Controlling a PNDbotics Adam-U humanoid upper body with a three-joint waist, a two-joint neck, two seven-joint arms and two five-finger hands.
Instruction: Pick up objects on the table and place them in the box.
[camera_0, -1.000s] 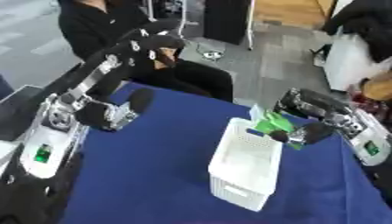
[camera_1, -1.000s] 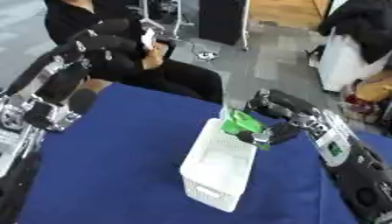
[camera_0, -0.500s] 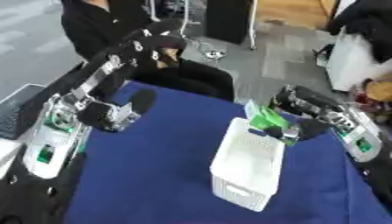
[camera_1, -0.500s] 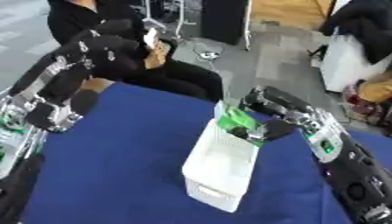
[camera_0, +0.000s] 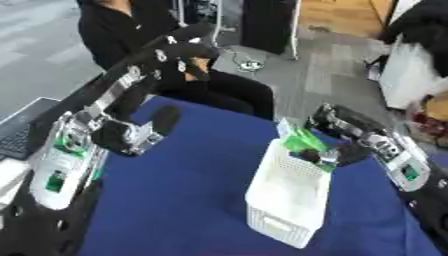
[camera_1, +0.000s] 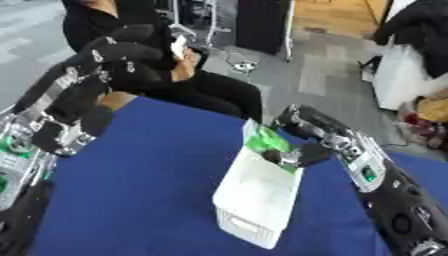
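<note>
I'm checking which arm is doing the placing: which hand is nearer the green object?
Right. The right hand is at the green object, holding it over the far end of the white box. The left hand is raised far off, over the table's left side.

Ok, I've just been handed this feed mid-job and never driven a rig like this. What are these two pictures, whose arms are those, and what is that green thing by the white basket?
Both pictures come from the robot's head camera, left eye and right eye, looking down at a blue table at the same moment. The black and silver arms are the robot's own. Its right hand comes in from the right, fingers curled round a green object, holding it over the far end of the white box, the slotted basket you mean. I can't tell what the green thing is. The left hand hangs raised over the table's left side; its fingers are not clear. No other loose objects show on the cloth.
</note>
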